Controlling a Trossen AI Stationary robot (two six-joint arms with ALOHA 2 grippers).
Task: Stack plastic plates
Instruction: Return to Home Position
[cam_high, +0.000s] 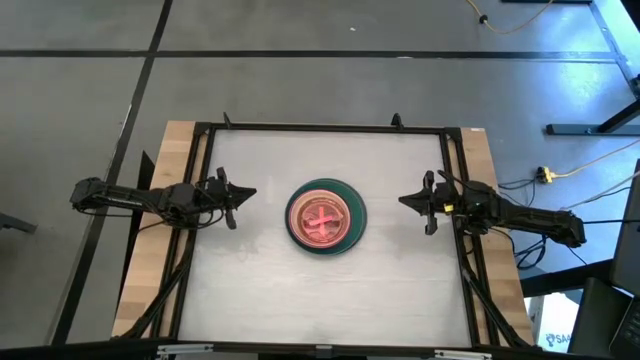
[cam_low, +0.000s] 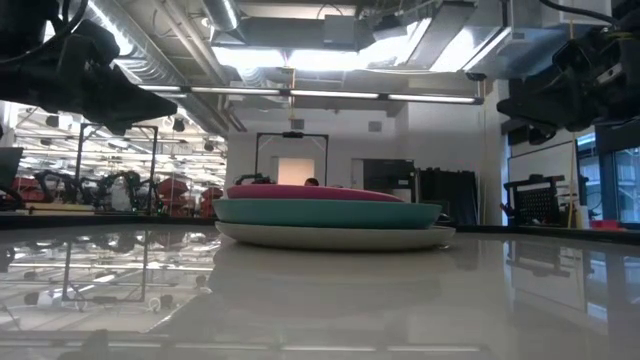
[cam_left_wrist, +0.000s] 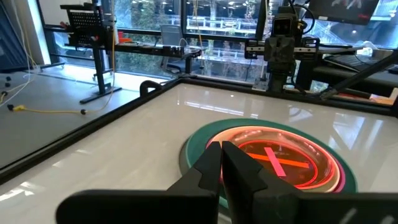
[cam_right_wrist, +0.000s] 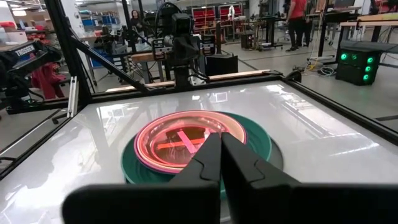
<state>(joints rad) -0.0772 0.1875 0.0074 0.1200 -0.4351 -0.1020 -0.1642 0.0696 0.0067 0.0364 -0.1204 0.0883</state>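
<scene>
The plates sit in one stack (cam_high: 326, 216) at the table's middle. A dark green plate (cam_right_wrist: 255, 145) shows as the outer ring, with magenta and orange-pink plates (cam_left_wrist: 280, 158) nested on top; the low view shows a pale plate at the bottom resting flat on the table, a teal-green one above it, and magenta on top (cam_low: 300, 192). My left gripper (cam_high: 250, 193) hovers shut left of the stack. My right gripper (cam_high: 402, 200) hovers shut right of it. Both are above the table, apart from the plates.
A black frame (cam_high: 320, 127) borders the white table top. Bare table (cam_high: 250, 290) lies around the stack on all sides. Wooden boards (cam_high: 165, 200) flank the frame. Beyond the table, the room holds desks, cables and people far off.
</scene>
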